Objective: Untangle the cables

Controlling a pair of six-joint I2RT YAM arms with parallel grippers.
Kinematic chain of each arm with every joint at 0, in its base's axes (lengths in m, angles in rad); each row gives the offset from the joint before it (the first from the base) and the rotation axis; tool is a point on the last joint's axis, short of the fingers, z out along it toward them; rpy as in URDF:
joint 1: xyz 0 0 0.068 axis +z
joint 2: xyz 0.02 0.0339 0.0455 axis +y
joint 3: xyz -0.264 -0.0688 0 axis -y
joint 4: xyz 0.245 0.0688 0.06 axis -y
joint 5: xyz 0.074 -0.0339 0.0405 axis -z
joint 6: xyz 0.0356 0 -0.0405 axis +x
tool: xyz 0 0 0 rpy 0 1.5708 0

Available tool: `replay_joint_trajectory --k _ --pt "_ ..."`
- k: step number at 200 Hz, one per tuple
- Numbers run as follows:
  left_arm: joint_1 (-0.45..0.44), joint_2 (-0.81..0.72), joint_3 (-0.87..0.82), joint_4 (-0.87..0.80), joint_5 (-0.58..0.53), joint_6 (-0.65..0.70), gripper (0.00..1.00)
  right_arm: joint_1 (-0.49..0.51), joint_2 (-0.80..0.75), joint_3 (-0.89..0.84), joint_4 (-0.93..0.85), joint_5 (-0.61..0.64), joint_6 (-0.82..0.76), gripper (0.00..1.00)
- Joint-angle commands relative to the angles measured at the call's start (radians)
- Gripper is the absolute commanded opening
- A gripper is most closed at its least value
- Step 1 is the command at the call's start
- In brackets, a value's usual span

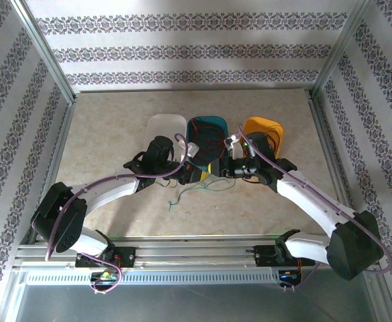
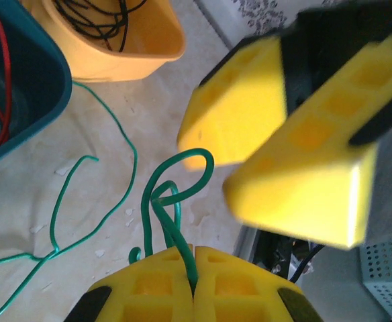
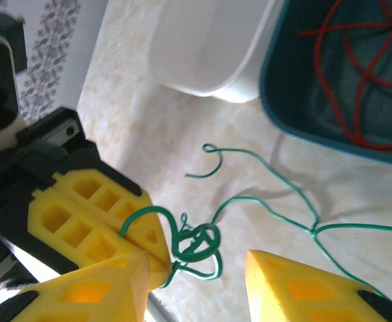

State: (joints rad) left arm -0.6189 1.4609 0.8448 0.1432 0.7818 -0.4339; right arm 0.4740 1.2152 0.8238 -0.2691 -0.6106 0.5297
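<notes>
— Anything in the left gripper?

— Clamped flat on a thin green wire cable, just beside its knot.

— And the right gripper?

— Partly open, gripping nothing. Knot seen between the fingers; touching them or not, hard to say.

— Rest of the green?

— Trailing over the beige table, at 6 o'clock of the teal plastic bin. Inside that, a red cable. At its 3 o'clock, an orange plastic bin with a black cable coiled inside.
</notes>
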Motion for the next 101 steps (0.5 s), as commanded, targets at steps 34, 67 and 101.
replay_joint_trajectory --k 34,67,101 --pt "0.032 -0.046 -0.024 0.150 0.052 -0.082 0.00 0.001 0.050 -0.025 0.067 -0.116 -0.014 0.40" --pt "0.042 -0.062 -0.041 0.184 0.071 -0.108 0.00 -0.014 0.059 -0.050 0.110 -0.130 0.003 0.38" --pt "0.057 -0.079 -0.053 0.207 0.077 -0.132 0.00 -0.069 0.042 -0.091 0.140 -0.162 0.025 0.35"
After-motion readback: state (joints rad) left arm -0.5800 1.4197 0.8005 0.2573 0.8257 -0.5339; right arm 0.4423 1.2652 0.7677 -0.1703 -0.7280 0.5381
